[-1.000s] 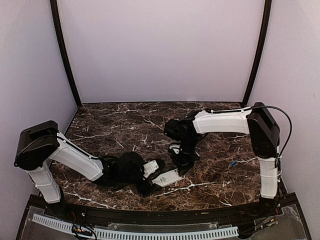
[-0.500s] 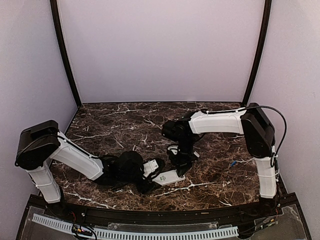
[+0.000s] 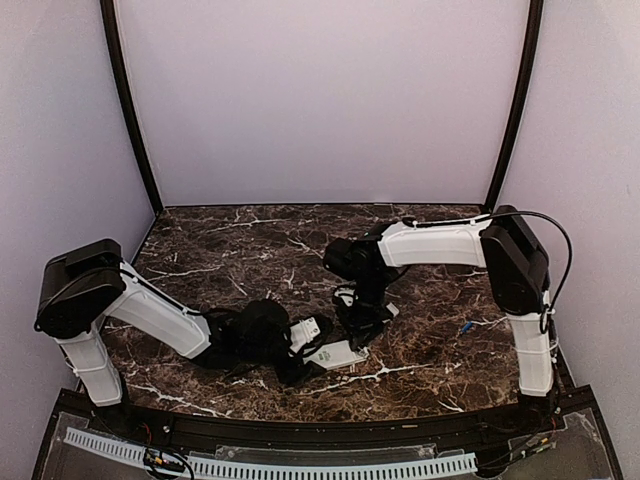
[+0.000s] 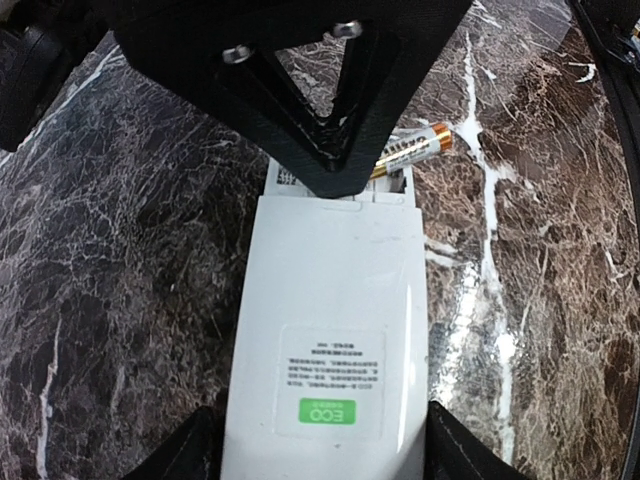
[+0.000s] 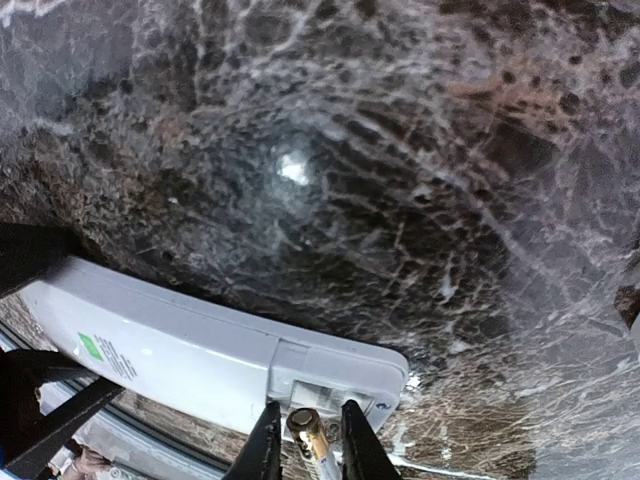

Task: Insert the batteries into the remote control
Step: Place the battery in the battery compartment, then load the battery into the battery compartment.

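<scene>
Where the table (image 3: 230, 250) lies nearest the arm bases, the remote (image 4: 330, 320) is laid face down on the marble, with its plain white back and a green label (image 4: 327, 411) turned upward. Its near end is clasped by the left gripper (image 4: 325, 445), one finger pressed against each long side. At the remote's far end, the battery bay (image 5: 335, 392) is seen uncovered. Above that end the right gripper (image 5: 308, 412) is held pointing down. A battery (image 5: 304, 424) with a gold-coloured tip is seen between its fingertips, just over the bay. The jaws are set narrowly apart; whether the battery is pinched or merely flanked cannot be told. In the left wrist view the battery is seen lying aslant, one end jutting beyond the remote's far corner. Well off to the right, apart from both grippers, a blue speck (image 3: 465, 326) is seen on the marble, too small to be made out.
</scene>
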